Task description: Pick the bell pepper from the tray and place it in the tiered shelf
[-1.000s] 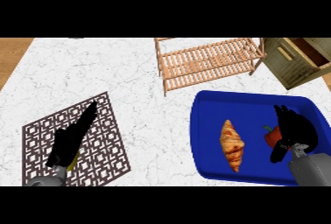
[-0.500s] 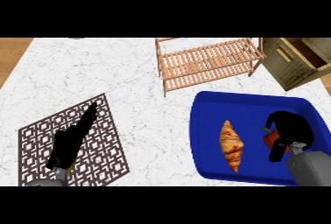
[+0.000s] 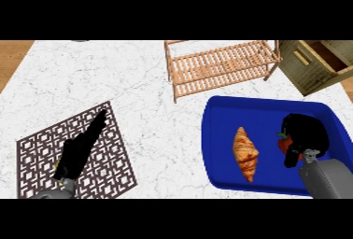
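Our right hand (image 3: 303,133) curls over the red bell pepper (image 3: 283,144) at three o'clock in the blue tray (image 3: 221,140), fingers seemingly closing round it, though it is mostly hidden. If it is held off-centre, it could slip before reaching the wooden tiered shelf (image 3: 221,65) at twelve. Our left hand (image 3: 79,149) rests straight-fingered on the patterned mat (image 3: 41,154).

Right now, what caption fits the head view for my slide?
Right hand curls over the red bell pepper in the blue tray, beside a croissant; wooden shelf waits.
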